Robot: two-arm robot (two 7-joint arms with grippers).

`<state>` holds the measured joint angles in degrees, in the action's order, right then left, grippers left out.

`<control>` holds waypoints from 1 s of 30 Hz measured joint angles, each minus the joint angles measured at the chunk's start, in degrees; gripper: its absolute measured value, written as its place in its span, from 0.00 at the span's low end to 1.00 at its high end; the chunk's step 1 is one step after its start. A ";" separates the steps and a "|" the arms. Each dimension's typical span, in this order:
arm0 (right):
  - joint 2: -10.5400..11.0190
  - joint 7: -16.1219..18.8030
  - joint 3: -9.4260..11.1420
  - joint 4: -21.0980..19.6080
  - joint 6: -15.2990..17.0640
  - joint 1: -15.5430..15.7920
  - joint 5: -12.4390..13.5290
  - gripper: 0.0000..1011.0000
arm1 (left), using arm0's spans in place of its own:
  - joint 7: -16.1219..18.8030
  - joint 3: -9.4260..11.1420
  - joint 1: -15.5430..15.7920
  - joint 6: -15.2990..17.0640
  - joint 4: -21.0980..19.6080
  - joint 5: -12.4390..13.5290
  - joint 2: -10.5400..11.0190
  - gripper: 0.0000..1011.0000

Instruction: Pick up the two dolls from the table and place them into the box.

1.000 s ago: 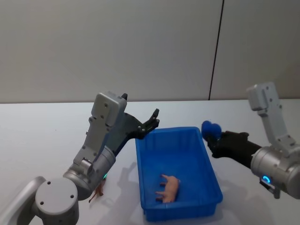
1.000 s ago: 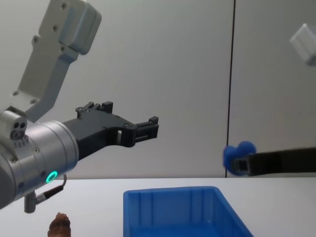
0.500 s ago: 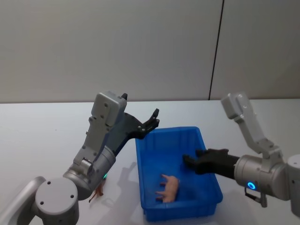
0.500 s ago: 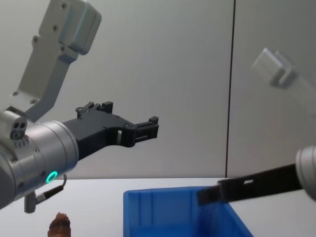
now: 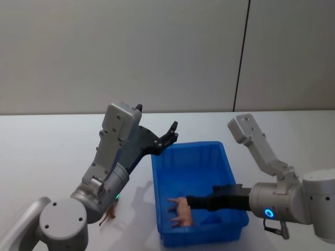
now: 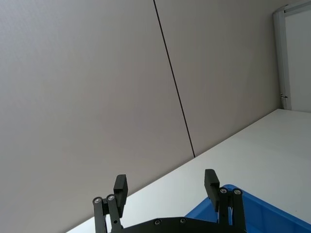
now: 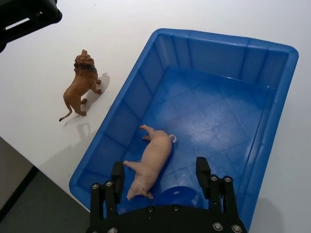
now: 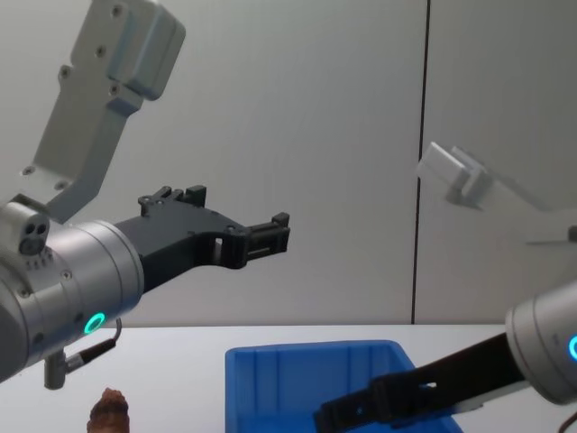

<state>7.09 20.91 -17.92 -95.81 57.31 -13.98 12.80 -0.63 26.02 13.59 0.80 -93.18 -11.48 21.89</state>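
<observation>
The pink doll (image 7: 150, 162) is laid inside the box (image 7: 218, 35). The right gripper (image 7: 160, 167) is held low over it, fingers wide, so nothing is gripped. The brown doll (image 7: 80, 87) is stood on the bench (image 7: 146, 14) beside the box. The left gripper (image 5: 170, 133) is held high and clear, fingers wide.

We identify a robot test lab: plain white surface (image 5: 47, 136) across the lower frame, uniform grey wall panels (image 5: 120, 52) above, dark seam (image 5: 241, 57) at upper right.
</observation>
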 joint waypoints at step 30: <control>2.98 -9.86 9.14 -6.01 -8.66 2.14 9.44 0.99 | 0.00 0.00 0.00 0.00 0.00 0.00 0.00 0.99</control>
<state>10.07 11.05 -8.78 -101.82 48.66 -11.84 22.25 -0.63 26.03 13.59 0.79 -93.18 -11.48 21.89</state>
